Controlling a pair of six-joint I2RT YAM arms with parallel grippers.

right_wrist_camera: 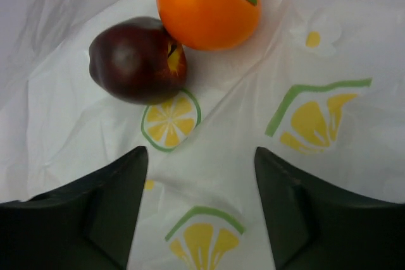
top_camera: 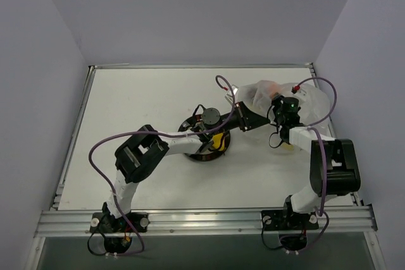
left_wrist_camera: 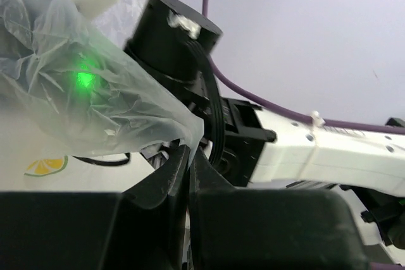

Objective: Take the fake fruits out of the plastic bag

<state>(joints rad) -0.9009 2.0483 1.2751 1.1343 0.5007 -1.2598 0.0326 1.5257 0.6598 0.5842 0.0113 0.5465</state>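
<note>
Left claw [left_wrist_camera: 190,150]: you are clamping it on the bag [left_wrist_camera: 76,80] edge | right claw [right_wrist_camera: 199,156]: you are hovering it, jaws apart, over orange fruit [right_wrist_camera: 205,4] touching dark fruit [right_wrist_camera: 136,61] | bag sitting by table [top_camera: 145,99] far-right corner

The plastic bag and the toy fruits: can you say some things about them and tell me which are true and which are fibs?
1. The left gripper is shut on an edge of the plastic bag. True.
2. The right gripper squeezes the orange fruit. False: its jaws stand open with nothing between them, and the fruit lies beyond the tips.
3. A dark red fruit lies right beside the orange fruit. True.
4. The plate has nothing on it. False: a yellow fruit lies on it.
5. The bag has blue stars printed on it. False: it has lemon prints, yellow with green edges.
</note>
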